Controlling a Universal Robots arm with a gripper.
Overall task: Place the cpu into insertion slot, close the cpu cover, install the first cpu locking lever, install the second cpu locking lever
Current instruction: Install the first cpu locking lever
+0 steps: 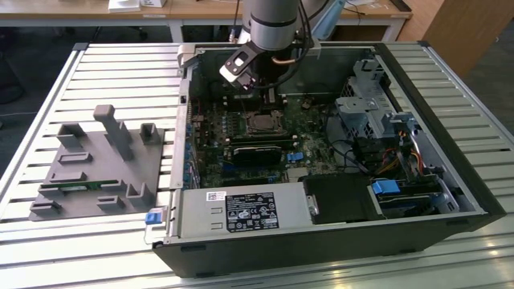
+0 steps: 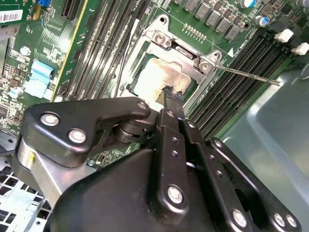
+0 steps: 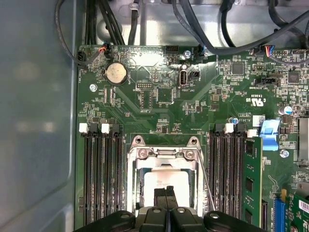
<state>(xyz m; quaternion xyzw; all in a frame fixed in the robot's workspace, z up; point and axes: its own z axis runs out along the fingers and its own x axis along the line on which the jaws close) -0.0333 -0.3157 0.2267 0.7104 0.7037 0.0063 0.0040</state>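
Nearest the exterior camera: slatted metal desk (image 1: 48, 259), bearing everything else. On it, open black computer case (image 1: 321, 256) lying on its side. Just beside the case, to the exterior view's left, grey moulded fixture tray (image 1: 96, 174). Inside the case, green motherboard (image 3: 159, 111), with memory slots (image 3: 104, 174) flanking the socket. Above the board, grey robot arm (image 1: 273, 21) extending down into the case.

Found end effector (image 3: 165, 192) closed in both wrist views: fingers (image 2: 169, 125) pressed together, nothing visible between them, tips poised over the socket. Contact with the chip not resolvable.

Noted cpu cover (image 3: 164, 154) down flat around the socket, cpu (image 3: 157, 181) seated within, silver top showing through the opening. Noted thin lever rod (image 2: 246, 74) slanting off one socket corner over the memory slots.
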